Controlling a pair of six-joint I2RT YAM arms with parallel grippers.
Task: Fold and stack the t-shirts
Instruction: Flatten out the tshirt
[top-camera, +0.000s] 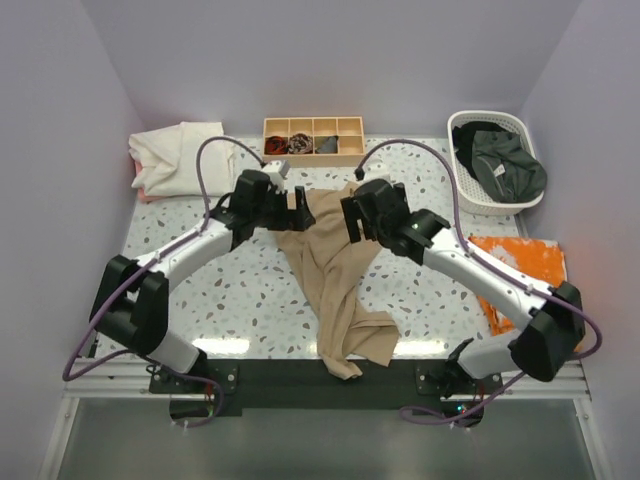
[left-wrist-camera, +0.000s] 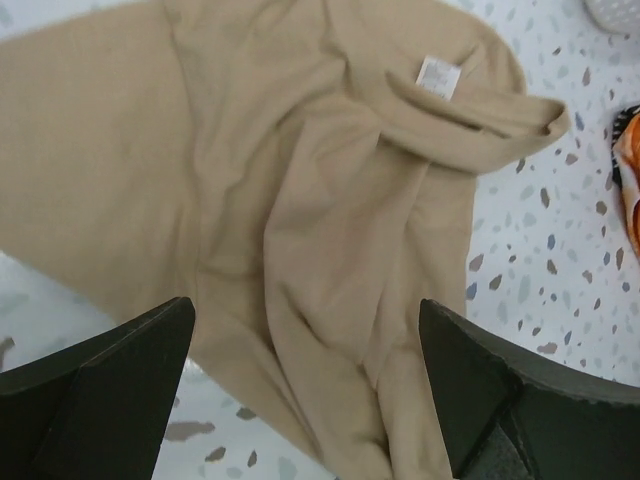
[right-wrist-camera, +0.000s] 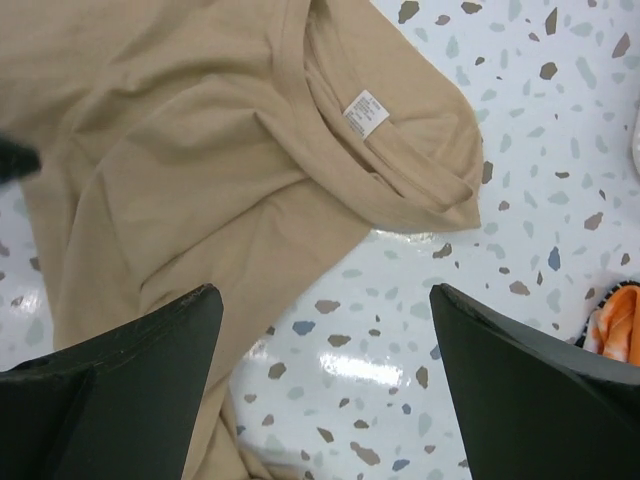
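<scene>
A tan-beige t-shirt (top-camera: 335, 270) lies crumpled along the middle of the table, its lower end hanging over the near edge. The same t-shirt (left-wrist-camera: 300, 200) fills the left wrist view, and its collar with a white label (right-wrist-camera: 366, 112) shows in the right wrist view. My left gripper (top-camera: 298, 205) hovers open above the shirt's far left part, nothing between its fingers (left-wrist-camera: 120, 390). Over the shirt's far right edge, my right gripper (top-camera: 352, 215) is open too, with bare table between its fingers (right-wrist-camera: 520, 380). A cream-white t-shirt (top-camera: 175, 158) sits folded at the far left. Dark t-shirts (top-camera: 505, 165) fill the basket.
A white basket (top-camera: 470, 190) stands at the far right corner. A wooden divided tray (top-camera: 313, 138) with small dark items sits at the back centre. An orange cloth (top-camera: 520, 265) lies at the right edge under the right arm.
</scene>
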